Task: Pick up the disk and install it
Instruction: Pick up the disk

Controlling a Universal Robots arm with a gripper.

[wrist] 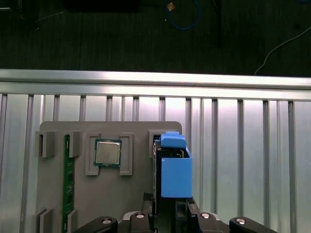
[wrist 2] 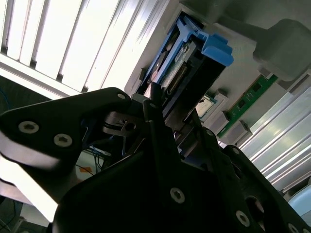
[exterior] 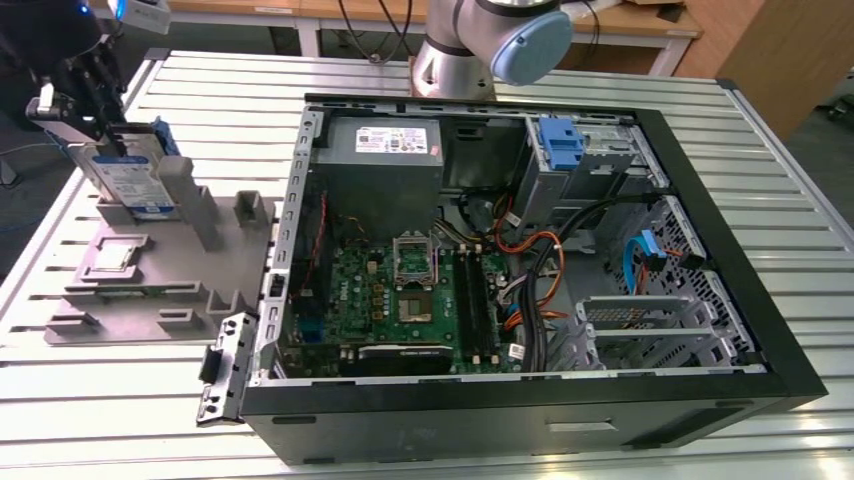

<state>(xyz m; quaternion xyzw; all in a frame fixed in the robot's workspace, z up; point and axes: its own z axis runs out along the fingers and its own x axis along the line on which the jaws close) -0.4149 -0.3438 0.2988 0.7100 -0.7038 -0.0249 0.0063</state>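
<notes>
The disk (exterior: 131,182) stands on edge in a slot of the grey fixture plate (exterior: 147,275), at the exterior view's left. It is silver with a white-and-blue label and blue rails. My gripper (exterior: 107,140) reaches down from above, and its black fingers straddle the disk's upper edge and press both faces. In the first wrist view the disk's blue rail (wrist: 175,170) runs between the two fingers of the gripper (wrist: 170,201). In the second wrist view the disk's blue end (wrist 2: 204,43) sticks out past the gripper (wrist 2: 172,109).
On the fixture plate lie a processor chip (wrist: 107,153) and a green memory stick (wrist: 69,179). An open black computer case (exterior: 747,300) lies to the exterior view's right, holding a motherboard (exterior: 400,290), a grey power supply (exterior: 387,150) and a blue bracket (exterior: 561,145). The table (exterior: 80,420) is slatted aluminium.
</notes>
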